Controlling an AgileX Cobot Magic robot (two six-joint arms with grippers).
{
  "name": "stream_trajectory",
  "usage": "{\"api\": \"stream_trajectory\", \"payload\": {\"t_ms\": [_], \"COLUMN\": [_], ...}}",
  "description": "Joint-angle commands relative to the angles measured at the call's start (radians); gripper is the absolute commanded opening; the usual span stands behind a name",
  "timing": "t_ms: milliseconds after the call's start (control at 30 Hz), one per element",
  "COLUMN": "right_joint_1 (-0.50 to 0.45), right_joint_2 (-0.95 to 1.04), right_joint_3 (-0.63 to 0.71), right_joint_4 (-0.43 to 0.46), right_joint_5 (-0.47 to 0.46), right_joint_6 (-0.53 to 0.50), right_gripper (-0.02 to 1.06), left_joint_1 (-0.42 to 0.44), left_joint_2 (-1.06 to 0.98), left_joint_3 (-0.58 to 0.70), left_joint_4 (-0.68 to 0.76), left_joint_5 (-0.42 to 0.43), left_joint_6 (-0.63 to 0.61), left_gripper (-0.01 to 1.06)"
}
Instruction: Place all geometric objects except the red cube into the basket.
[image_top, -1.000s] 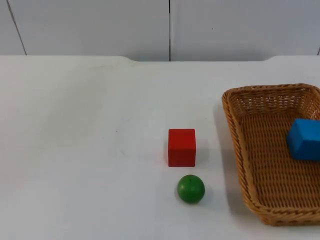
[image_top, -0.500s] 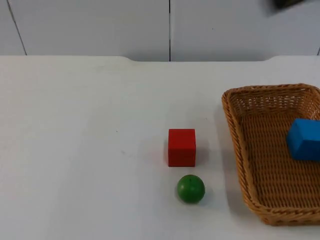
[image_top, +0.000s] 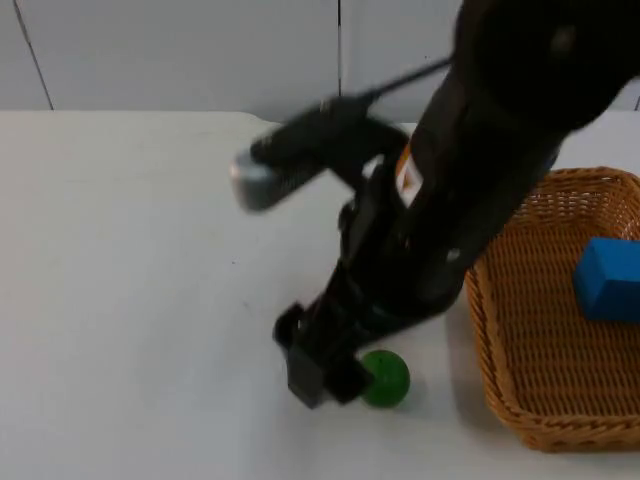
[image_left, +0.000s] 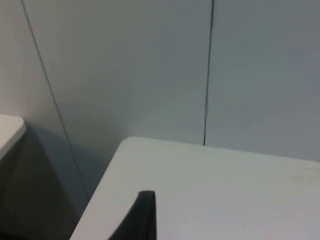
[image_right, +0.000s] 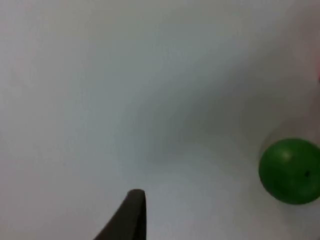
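The small green wooden ball (image_top: 383, 378) sits on the white table, with the right gripper (image_top: 322, 375) low at its nine o'clock; whether its fingers are parted I cannot tell. The step in hand looks like reaching for the ball; next it must straddle it. At three o'clock the woven wicker basket (image_top: 500, 340) holds a blue block (image_top: 606, 280). The left gripper waits near the table's far edge (image_left: 210, 150).

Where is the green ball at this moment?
In the top view the green ball lies on the white table, right beside the right gripper and left of the basket.
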Motion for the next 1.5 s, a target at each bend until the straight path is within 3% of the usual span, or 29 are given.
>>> {"api": "stream_trajectory", "payload": {"t_ms": [0, 367, 933, 1033, 1067, 1100, 1167, 1200, 1400, 1467], "right_joint_1": [-0.008, -0.067, -0.102, -0.127, -0.127, -0.127, -0.127, -0.127, -0.115, -0.104], "right_joint_2": [0.025, 0.159, 0.251, 0.251, 0.251, 0.251, 0.251, 0.251, 0.187, 0.079], "right_joint_3": [-0.002, -0.004, -0.006, -0.006, -0.006, -0.006, -0.006, -0.006, -0.006, -0.006], "right_joint_4": [-0.021, -0.02, -0.015, -0.015, -0.015, -0.023, -0.027, -0.023, -0.015, -0.014], "right_joint_5": [-0.024, -0.12, -0.155, -0.153, -0.153, -0.153, -0.158, -0.166, -0.19, -0.212], "right_joint_6": [0.029, -0.023, -0.017, -0.017, -0.017, -0.017, -0.017, -0.006, -0.002, 0.009], "right_gripper": [1.03, 1.03, 1.0, 0.76, 0.76, 0.58, 0.12, 0.0, 0.01, 0.01], "left_joint_1": [-0.01, -0.045, -0.045, -0.045, -0.045, -0.045, -0.045, -0.045, -0.045, -0.045], "left_joint_2": [0.007, 0.009, 0.016, 0.022, 0.022, 0.025, 0.031, 0.033, 0.044, 0.047], "left_joint_3": [0.005, 0.005, 0.005, 0.005, 0.005, 0.005, 0.005, 0.005, 0.005, 0.005], "left_joint_4": [-0.007, 0.019, 0.024, 0.024, 0.024, 0.024, 0.024, 0.024, 0.024, 0.024], "left_joint_5": [-0.02, -0.034, -0.049, -0.054, -0.054, -0.054, -0.056, -0.061, -0.075, -0.075], "left_joint_6": [0.001, 0.003, 0.003, 0.003, 0.003, 0.003, 0.003, 0.003, 0.003, 0.003], "left_gripper": [0.98, 0.98, 0.98, 0.98, 0.98, 0.98, 0.98, 0.98, 0.98, 0.98]}}
